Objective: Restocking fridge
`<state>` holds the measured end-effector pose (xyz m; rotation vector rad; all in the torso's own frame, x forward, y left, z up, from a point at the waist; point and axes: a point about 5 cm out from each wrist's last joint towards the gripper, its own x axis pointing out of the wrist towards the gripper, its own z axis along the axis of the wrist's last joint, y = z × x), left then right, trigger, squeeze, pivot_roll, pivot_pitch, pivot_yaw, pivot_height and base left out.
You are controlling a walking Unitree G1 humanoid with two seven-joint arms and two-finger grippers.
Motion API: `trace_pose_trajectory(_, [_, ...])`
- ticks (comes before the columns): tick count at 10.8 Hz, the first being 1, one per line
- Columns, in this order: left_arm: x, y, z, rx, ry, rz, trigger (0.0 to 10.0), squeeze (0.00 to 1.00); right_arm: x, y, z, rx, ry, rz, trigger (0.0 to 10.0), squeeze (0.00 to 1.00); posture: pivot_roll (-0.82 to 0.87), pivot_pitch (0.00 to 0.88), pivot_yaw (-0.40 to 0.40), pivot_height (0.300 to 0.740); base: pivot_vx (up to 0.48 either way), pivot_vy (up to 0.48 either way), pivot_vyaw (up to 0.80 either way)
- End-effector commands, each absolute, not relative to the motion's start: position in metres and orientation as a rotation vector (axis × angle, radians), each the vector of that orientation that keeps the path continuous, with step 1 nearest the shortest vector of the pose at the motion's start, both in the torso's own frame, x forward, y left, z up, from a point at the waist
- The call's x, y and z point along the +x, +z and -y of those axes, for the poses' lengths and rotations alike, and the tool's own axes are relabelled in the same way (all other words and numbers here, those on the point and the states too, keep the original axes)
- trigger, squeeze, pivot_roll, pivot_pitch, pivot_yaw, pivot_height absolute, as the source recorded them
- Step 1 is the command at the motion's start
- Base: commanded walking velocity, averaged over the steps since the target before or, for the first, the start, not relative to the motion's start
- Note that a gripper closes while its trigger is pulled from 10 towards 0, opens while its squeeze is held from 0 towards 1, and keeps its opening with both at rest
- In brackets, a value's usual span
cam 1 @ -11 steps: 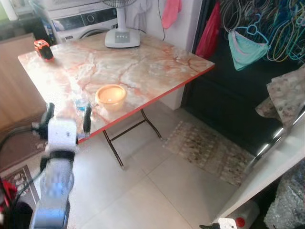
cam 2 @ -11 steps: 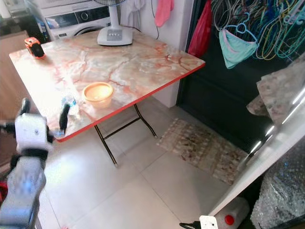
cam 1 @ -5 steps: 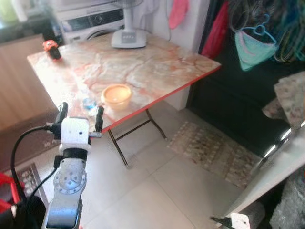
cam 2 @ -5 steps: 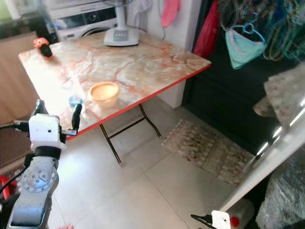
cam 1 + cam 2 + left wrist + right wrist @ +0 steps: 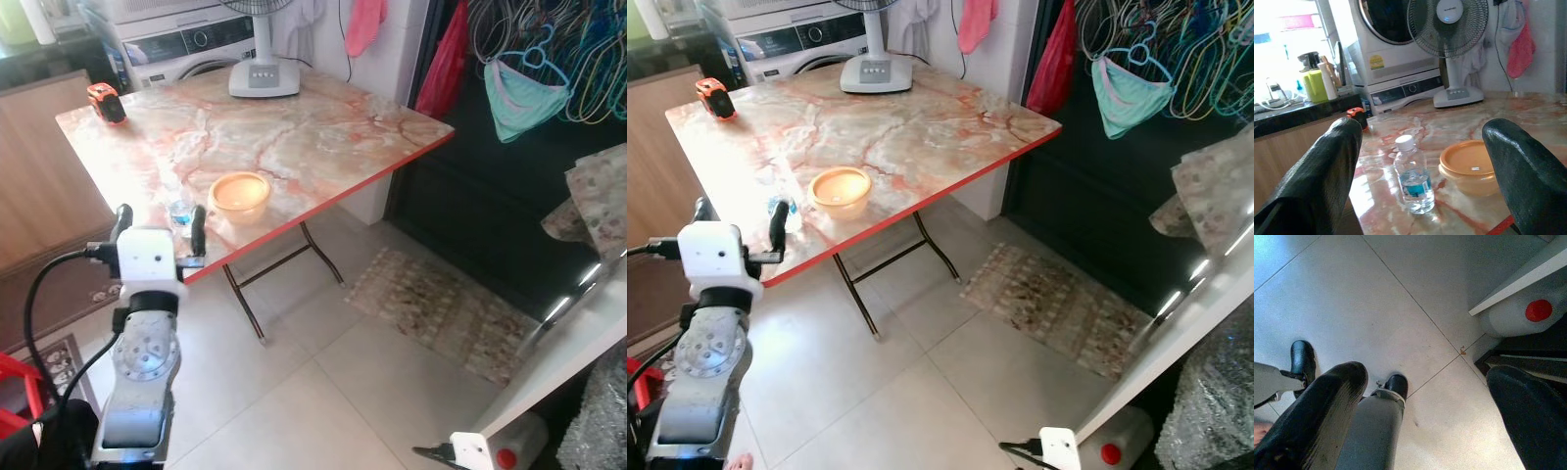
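Note:
A small clear water bottle (image 5: 180, 212) with a blue label and white cap stands near the front edge of the marble table (image 5: 323, 137). An orange bowl (image 5: 238, 194) sits just beside it. My left gripper (image 5: 160, 223) is raised at the table's front edge, open, with its fingers either side of the bottle's line and short of it. In the left wrist view the bottle (image 5: 1413, 176) stands upright beyond the two black fingers (image 5: 1327, 166), untouched. My right gripper (image 5: 1427, 374) hangs low, open, pointing at the floor tiles.
A white fan (image 5: 257, 73) and an orange tape measure (image 5: 106, 101) are at the table's back. A washing machine (image 5: 181, 44) stands behind. A rug (image 5: 441, 308) lies on the floor to the right, with a white jug (image 5: 514, 448) near a white panel (image 5: 563, 348). My feet (image 5: 1396, 384) show below.
The head view has shifted slightly and sharpened. My left gripper stays open at the table edge, a little higher against the bottle than before.

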<state>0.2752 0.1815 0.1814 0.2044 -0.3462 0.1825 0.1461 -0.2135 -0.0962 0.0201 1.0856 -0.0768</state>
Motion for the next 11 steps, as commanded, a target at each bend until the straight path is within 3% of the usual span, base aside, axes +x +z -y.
trace_pose_trajectory(1, [0.2772, 0.1813, -0.1784, 0.208, 0.158, 0.338, 10.0, 0.00, 0.1453, -0.0967, 0.2116, 0.049, -0.092, -1.075, 10.0, 0.00, 0.08, 0.000, 0.031, 0.740, 0.000, 0.000, 0.00])
trace_pose_trajectory(4, [0.2763, 0.1782, -0.1762, 0.199, 0.167, 0.331, 10.0, 0.00, 0.1437, -0.0970, 0.2120, 0.004, -0.027, -1.092, 10.0, 0.00, 0.09, 0.000, 0.008, 0.740, 0.000, 0.000, 0.00])
trace_pose_trajectory(8, [0.2761, 0.1759, -0.1690, 0.200, 0.140, 0.330, 10.0, 0.00, 0.1392, -0.0980, 0.2148, -0.031, 0.008, -1.116, 10.0, 0.00, 0.06, 0.000, 0.013, 0.740, 0.000, 0.000, 0.74])
trace_pose_trajectory(11, [0.2794, 0.1806, -0.1694, 0.208, 0.131, 0.345, 10.0, 0.00, 0.1360, -0.0994, 0.2135, -0.012, -0.004, -1.123, 10.0, 0.00, 0.07, 0.000, 0.010, 0.740, 0.000, 0.000, 0.00])
